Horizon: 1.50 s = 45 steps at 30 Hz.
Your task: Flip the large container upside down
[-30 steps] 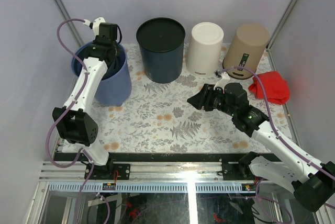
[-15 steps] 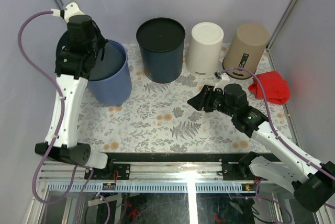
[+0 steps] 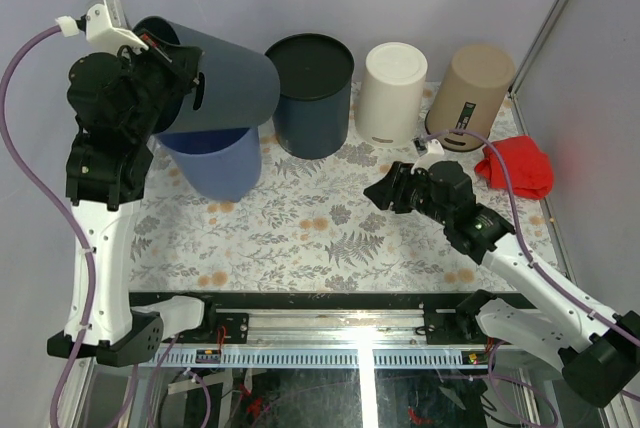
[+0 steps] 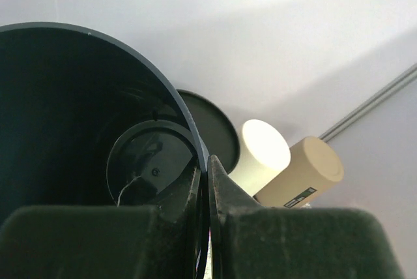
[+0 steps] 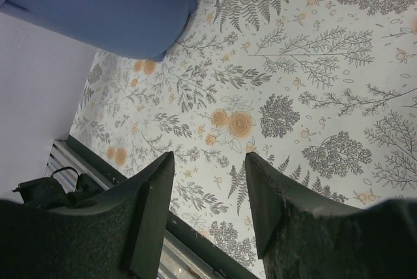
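Five containers (image 3: 310, 98): four stand on the tabletop (image 3: 300, 238); left hand (image 4: 207, 169) clamps one dark container (image 3: 230, 73) sideways at ten o'clock; right hand (image 5: 208, 161) spread.

No legible text; tan container's label (image 3: 462, 112) unreadable

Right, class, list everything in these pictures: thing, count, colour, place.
held dark container: 1, dark blue-grey, raised on its side, back left.
blue container: 1, mid blue, on the table under the held one.
navy container: 1, navy with a black top, back centre.
white container: 1, white, right of the navy one.
tan container: 1, tan, back right.
red cloth: 1, red, right edge.
floral table cover: 1, pale with grey and orange print.
left gripper: 1, black, pinching the held dark container's rim.
right gripper: 1, black, open, empty, over the cover.
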Available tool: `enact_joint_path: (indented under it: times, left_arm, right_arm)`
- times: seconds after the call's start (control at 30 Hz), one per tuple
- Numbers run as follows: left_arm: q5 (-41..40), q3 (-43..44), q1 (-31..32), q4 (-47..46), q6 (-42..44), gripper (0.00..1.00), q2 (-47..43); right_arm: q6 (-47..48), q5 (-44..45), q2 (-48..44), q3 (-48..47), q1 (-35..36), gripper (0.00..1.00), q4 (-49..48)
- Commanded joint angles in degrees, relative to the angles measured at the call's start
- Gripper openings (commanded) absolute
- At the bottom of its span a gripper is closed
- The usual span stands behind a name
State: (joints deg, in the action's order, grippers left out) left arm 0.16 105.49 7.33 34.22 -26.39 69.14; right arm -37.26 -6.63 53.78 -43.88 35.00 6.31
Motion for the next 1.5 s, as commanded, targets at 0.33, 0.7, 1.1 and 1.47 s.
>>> enact_joint_path:
  times: [0.33, 0.7, 1.1, 1.47]
  left_arm:
    - [22.81, -8.92, 0.15, -21.57, -14.51, 0.0, -4.32]
    - [18.81, -20.62, 13.92, -30.0, -19.78, 0.0, -5.69]
    - [-3.8, -34.02, 34.9, -32.88, -16.82, 0.0, -3.99]
    - [-9.46, -43.5, 39.07, -39.61, -21.33, 0.0, -0.64]
  right_arm:
    - [1.3, 16.87, -4.99, -3.17, 0.33, 0.55, 6.13]
    - [1.77, 27.63, -9.88, -6.7, -2.87, 0.59, 14.46]
    - [5.96, 33.61, -12.56, -13.34, -4.67, 0.64, 18.66]
    - [7.43, 21.1, -8.48, -14.81, -5.19, 0.68, 18.78]
